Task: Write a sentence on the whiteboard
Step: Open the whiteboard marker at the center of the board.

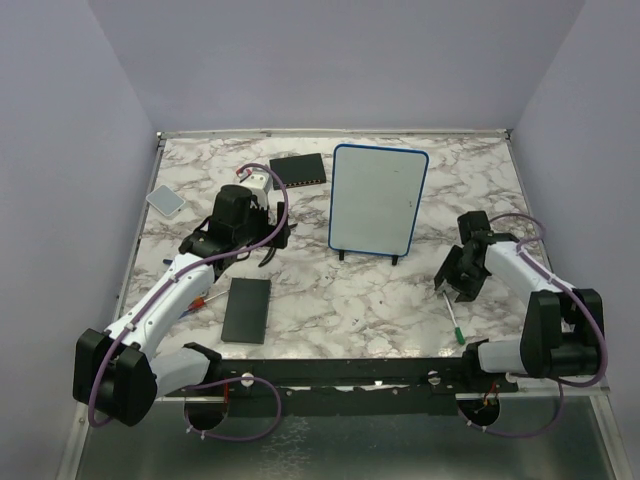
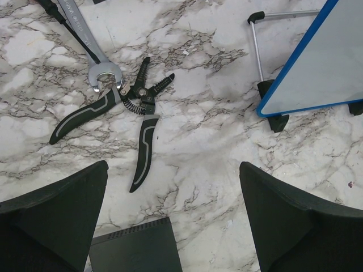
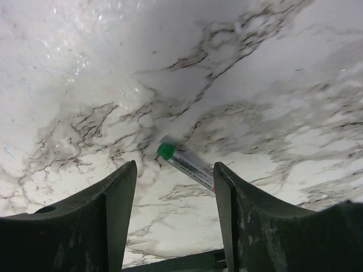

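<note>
Two open end effectors over a cluttered marble bench [image 1: 330, 290]

Upright on its black feet, the whiteboard [image 1: 378, 200] stands mid-bench, white face toward the robot. To its left, the left end effector [image 2: 173, 165] gapes fully wide and empty above wire strippers [image 2: 133, 107] touching a wrench [image 2: 93, 51], a black slab [image 2: 136, 246] close beneath it. The right end effector [image 3: 174, 164] has its jaws partly apart, clamping nothing. A green-capped marker [image 3: 187, 165] lies on the bench just beyond, one end hidden behind a finger.

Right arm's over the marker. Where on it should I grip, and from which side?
Take the marker mid-barrel, clear of its green cap, coming straight down with the right end effector open across it: it lies flat on the table, slim and round, angled between the fingers.
</note>
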Available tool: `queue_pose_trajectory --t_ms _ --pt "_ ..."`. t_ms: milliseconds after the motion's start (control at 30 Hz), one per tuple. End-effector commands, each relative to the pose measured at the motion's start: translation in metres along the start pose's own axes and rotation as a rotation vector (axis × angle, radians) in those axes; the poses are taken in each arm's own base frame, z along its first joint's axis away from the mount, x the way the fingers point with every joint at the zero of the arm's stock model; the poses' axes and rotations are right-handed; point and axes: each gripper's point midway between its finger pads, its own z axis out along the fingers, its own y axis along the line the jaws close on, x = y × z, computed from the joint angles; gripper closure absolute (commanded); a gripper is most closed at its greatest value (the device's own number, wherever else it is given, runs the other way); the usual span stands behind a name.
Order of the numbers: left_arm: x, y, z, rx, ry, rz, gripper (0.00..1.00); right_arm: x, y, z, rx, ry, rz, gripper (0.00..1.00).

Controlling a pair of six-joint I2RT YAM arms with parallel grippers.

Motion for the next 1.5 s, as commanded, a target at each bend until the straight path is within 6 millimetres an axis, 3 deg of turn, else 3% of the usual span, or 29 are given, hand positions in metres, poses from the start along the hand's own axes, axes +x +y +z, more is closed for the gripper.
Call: queue_pose_trajectory --t_ms 0,267,433,700,933,1033,1267,1467 --pt "0.002 0.001 0.0 -0.008 -0.011 0.009 0.01 0.017 -0.001 0.003 0.046 0.068 -0.039 0.39" --pt "0.002 0.0 -0.001 -0.007 -0.011 0.014 0.01 0.022 -0.002 0.008 0.076 0.082 -0.066 0.43" --pt "0.003 0.0 0.0 -0.008 -0.008 0.014 0.01 0.025 0.0 0.01 0.078 0.086 -0.081 0.58" --pt "0.004 -0.001 0.001 -0.006 -0.004 0.015 0.01 0.023 0.0 0.009 0.085 0.076 -0.081 0.65" --pt "0.004 0.0 0.001 -0.006 -0.004 0.014 0.01 0.019 -0.001 0.007 0.089 0.043 -0.062 0.78" --pt "0.004 0.0 0.001 -0.007 -0.004 0.011 0.01 0.017 0.0 0.006 0.081 0.033 -0.059 0.89" --pt "0.005 0.001 0.001 -0.011 -0.002 0.017 0.01 0.02 0.005 0.009 0.041 0.036 -0.057 0.98" --pt "0.011 -0.032 -0.006 0.094 -0.01 0.107 0.05 0.02 0.031 -0.002 -0.125 0.021 -0.099 1.0"
